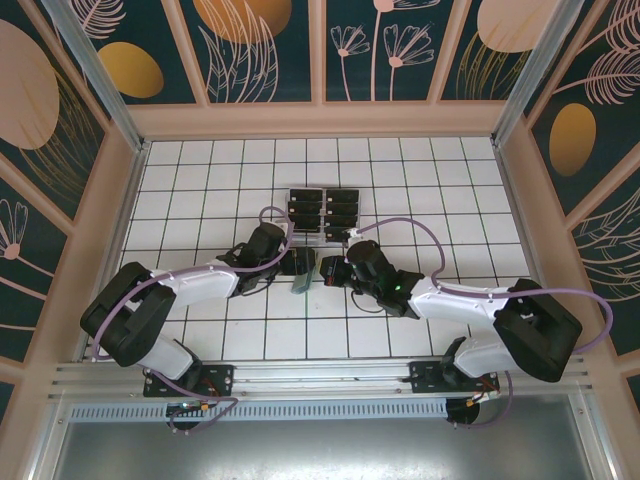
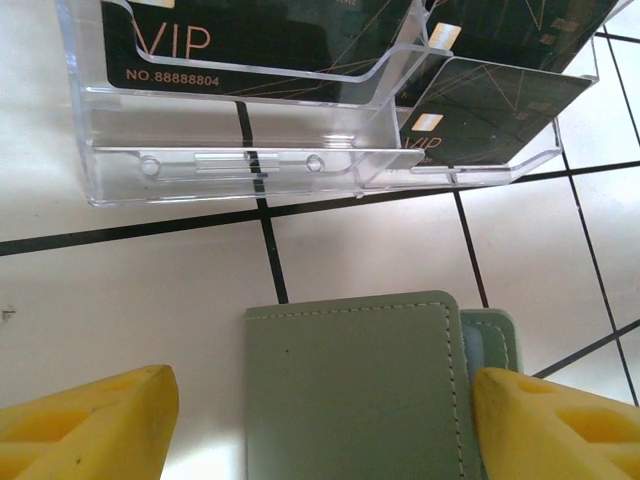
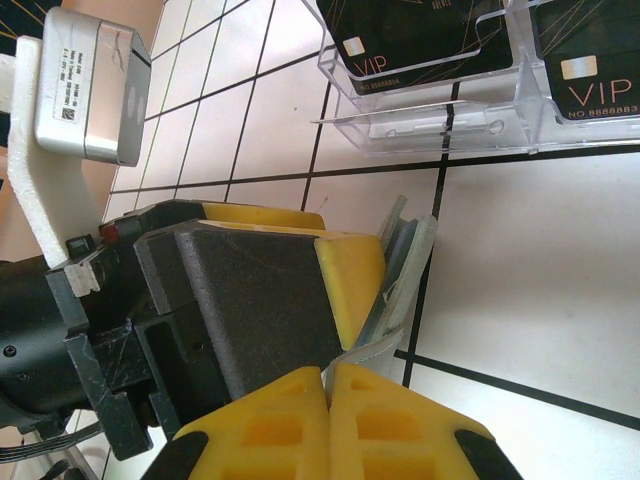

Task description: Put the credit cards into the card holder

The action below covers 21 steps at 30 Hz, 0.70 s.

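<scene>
Both arms bend inward to meet mid-table, the left gripper [image 2: 320, 378] spread wide with its yellow fingers [image 2: 90, 425] either side of the flat, stitched grey-green card holder [image 2: 350, 420], the right gripper [image 3: 328, 375] pressed closed at the holder's edge, and the glossy black credit cards [image 2: 230, 40] sitting in a clear plastic rack [image 2: 240, 160] just beyond.

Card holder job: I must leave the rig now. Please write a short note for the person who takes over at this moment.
Left gripper: open, one finger on each side of the card holder, which is held up above the tiled table just on the near side of the clear rack.
Right gripper: shut, tips at the holder's edge, holding it up.
Credit cards: in the rack's pockets.
Done: both grippers are at the holder; neither holds a card.
Left to do: take each card from the rack and put it into the holder.
</scene>
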Each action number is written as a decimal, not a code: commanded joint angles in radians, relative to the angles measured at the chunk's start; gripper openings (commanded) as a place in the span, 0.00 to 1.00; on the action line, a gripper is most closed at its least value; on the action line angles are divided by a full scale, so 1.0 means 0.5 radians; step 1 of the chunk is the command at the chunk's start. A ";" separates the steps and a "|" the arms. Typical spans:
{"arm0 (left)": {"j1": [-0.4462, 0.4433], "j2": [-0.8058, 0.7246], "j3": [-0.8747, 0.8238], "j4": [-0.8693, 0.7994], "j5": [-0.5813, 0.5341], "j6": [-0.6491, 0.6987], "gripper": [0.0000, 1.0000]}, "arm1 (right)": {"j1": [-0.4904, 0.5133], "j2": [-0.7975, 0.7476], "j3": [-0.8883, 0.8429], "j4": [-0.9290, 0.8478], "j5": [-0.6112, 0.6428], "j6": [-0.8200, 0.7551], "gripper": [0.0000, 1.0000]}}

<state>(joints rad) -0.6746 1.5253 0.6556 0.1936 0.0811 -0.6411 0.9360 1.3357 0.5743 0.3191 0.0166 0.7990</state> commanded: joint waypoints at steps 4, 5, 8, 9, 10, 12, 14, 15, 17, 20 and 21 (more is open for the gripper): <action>-0.010 -0.039 0.030 -0.137 -0.154 0.073 0.75 | -0.006 -0.067 -0.021 0.083 0.006 0.005 0.00; -0.010 -0.047 0.025 -0.140 -0.163 0.073 0.74 | -0.009 -0.067 -0.027 0.081 0.007 0.008 0.00; -0.009 -0.075 0.017 -0.156 -0.188 0.073 0.74 | -0.025 -0.077 -0.056 0.080 0.007 0.014 0.00; -0.009 -0.089 0.008 -0.157 -0.197 0.068 0.74 | -0.031 -0.083 -0.071 0.080 0.008 0.017 0.00; -0.007 -0.100 0.002 -0.157 -0.204 0.065 0.74 | -0.039 -0.087 -0.086 0.080 0.013 0.021 0.00; -0.009 -0.122 -0.010 -0.163 -0.222 0.058 0.74 | -0.052 -0.094 -0.118 0.083 0.016 0.029 0.00; -0.009 -0.147 -0.019 -0.166 -0.229 0.054 0.74 | -0.065 -0.101 -0.152 0.086 0.026 0.039 0.00; -0.009 -0.159 -0.026 -0.172 -0.232 0.055 0.74 | -0.071 -0.101 -0.171 0.088 0.033 0.043 0.00; -0.010 -0.181 -0.041 -0.187 -0.244 0.052 0.74 | -0.085 -0.095 -0.210 0.100 0.037 0.055 0.00; -0.009 -0.224 -0.081 -0.200 -0.276 0.044 0.74 | -0.111 -0.072 -0.277 0.142 0.034 0.085 0.00; -0.008 -0.242 -0.100 -0.203 -0.287 0.040 0.74 | -0.116 -0.062 -0.296 0.154 0.039 0.089 0.00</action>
<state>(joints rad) -0.6746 1.4345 0.6331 0.1261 -0.0296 -0.6285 0.8890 1.3067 0.4526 0.3481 0.0177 0.8211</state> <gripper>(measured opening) 0.736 0.046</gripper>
